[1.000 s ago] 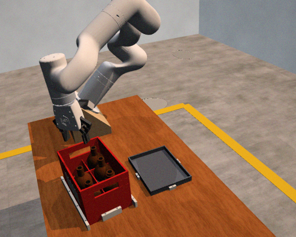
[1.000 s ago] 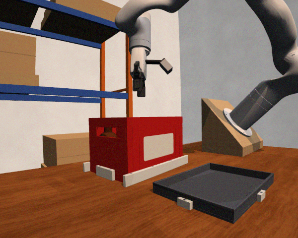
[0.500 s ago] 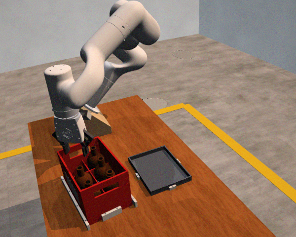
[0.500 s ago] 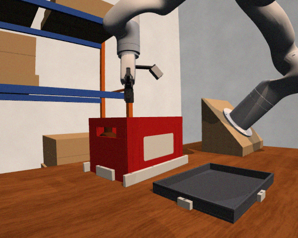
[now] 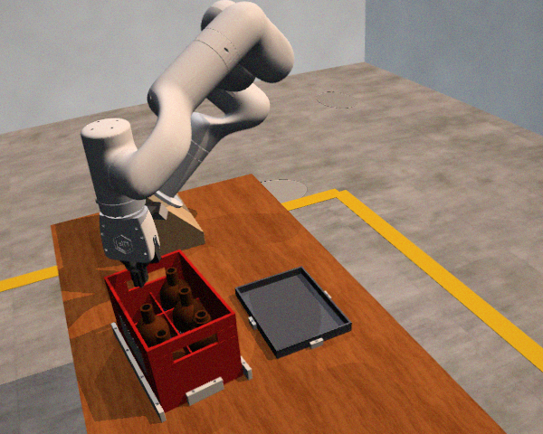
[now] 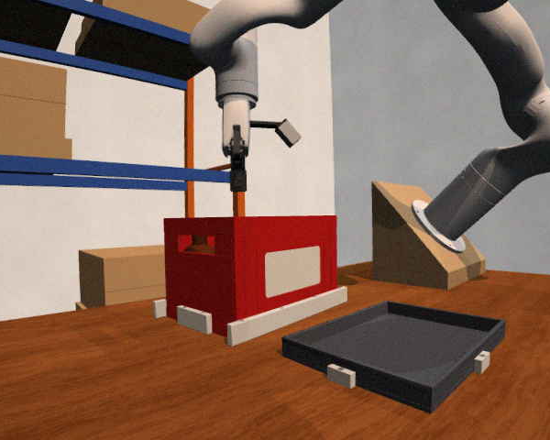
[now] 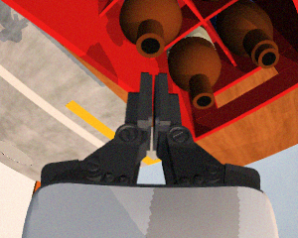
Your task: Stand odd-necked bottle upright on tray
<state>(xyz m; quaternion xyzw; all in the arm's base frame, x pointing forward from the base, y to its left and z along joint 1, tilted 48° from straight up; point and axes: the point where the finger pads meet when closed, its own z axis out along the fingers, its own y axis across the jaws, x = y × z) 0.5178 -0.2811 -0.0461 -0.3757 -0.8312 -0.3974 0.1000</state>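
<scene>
Now the gripper [image 5: 140, 281] [image 6: 237, 181] [image 7: 152, 89] is closed to its narrow position, with its two black fingers almost together and nothing held between them. It points downward, and its tips are above the red crate [image 5: 173, 382] [image 6: 199, 284] [image 7: 79, 45], toward the end which is nearer to the arm's wooden base [image 5: 187, 235] [image 6: 403, 256]. Inside the crate stand five brown bottles [image 5: 171, 291] [image 6: 199, 246] [image 7: 195, 64], separated by thin red dividers [image 5: 157, 303] [image 7: 203, 21]. In the wrist view, the necks of three bottles are seen well, one straight ahead of the fingers and two to the right, and no finger is around any of them. The bottle with the different neck is perhaps hard to choose from these views (the necks in the top view are small and dark), so I cannot say which one it is; it is in the crate with the others. The dark tray [image 5: 290, 313] [image 6: 384, 341] lies flat on the wooden table [image 5: 393, 382] [image 6: 124, 379], well apart from the gripper, and it carries no bottle. The crate is level too, with pale strips [image 5: 138, 373] [image 6: 287, 313] around its foot, while small pale blocks [image 5: 316, 343] [image 6: 340, 375] stand beside the tray.
</scene>
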